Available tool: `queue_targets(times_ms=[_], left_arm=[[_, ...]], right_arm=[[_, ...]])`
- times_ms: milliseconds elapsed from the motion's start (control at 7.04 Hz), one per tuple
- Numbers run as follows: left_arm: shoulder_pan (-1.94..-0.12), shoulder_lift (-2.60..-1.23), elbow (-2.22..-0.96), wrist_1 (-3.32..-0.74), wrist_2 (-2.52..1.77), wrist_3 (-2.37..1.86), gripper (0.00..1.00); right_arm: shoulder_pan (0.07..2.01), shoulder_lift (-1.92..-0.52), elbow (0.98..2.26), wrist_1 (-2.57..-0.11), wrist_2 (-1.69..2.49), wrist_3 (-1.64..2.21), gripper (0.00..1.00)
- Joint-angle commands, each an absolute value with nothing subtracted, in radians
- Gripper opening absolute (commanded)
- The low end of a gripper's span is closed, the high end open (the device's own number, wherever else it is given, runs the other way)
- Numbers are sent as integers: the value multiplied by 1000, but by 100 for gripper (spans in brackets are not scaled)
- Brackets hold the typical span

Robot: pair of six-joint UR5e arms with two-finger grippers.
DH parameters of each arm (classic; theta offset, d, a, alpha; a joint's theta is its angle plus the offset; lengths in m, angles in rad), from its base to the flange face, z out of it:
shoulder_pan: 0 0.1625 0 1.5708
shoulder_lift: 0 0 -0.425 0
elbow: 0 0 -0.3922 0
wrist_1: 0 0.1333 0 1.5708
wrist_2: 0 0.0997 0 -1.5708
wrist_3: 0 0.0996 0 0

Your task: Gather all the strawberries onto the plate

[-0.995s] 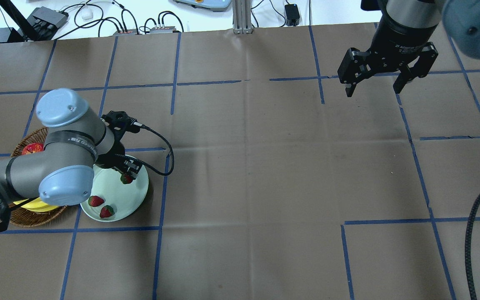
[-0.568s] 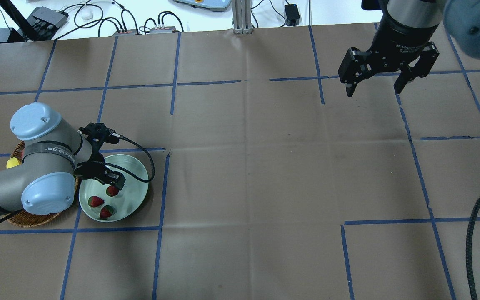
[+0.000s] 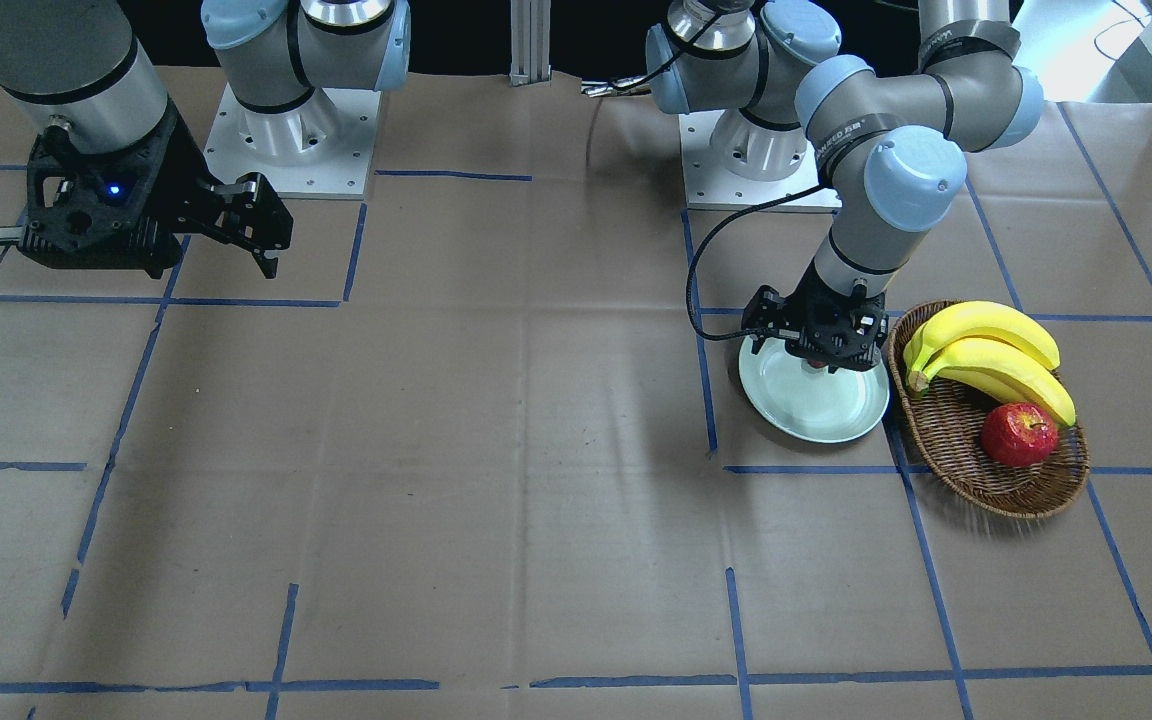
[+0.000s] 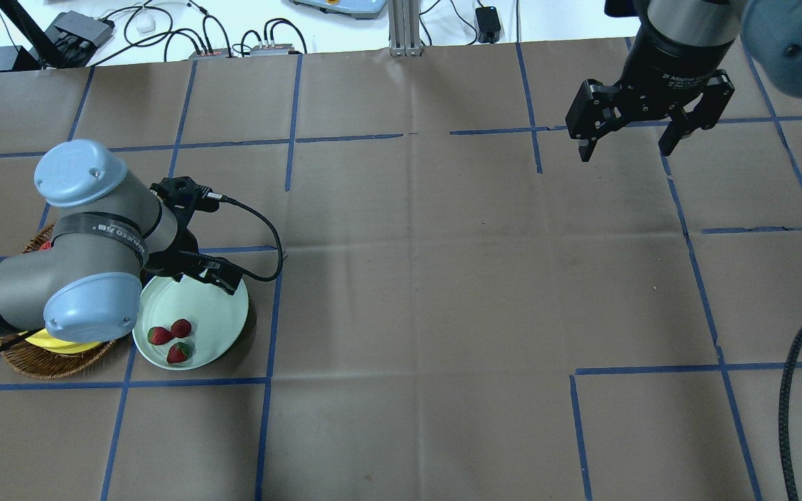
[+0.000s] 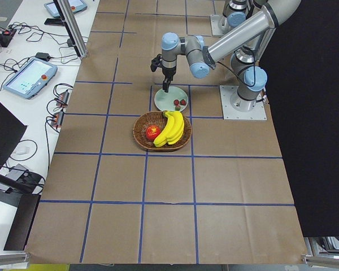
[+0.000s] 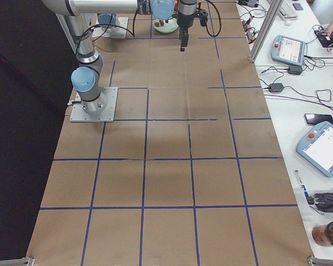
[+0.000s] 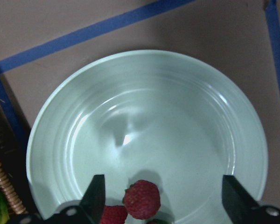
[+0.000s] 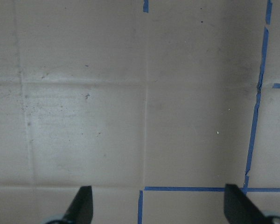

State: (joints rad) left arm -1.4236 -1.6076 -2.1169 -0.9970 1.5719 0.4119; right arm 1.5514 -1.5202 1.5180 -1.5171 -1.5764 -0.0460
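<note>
Plate (image 7: 144, 116) beneath splayed left claw (image 7: 162, 193)

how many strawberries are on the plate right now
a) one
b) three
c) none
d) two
b: the overhead view shows three strawberries lying close together on the plate.
</note>
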Motion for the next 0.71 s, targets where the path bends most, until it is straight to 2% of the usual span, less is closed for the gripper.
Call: queue_targets(times_ms=[0,284,568], left_arm=[[-1546,-1617,-1886,-1247,1571,223,99],[-1649,-1638,-1673,-1447,1572,62,99],[-1701,-1628,-1544,-1608,1575,-3,99]], right_arm=[[1552,-1517,1519,-1517,-1577,-46,100],[1552,-1519,1519,-1517,-1577,-46,100],[1551,-1519,1519,-1516,-1577,-46,100]])
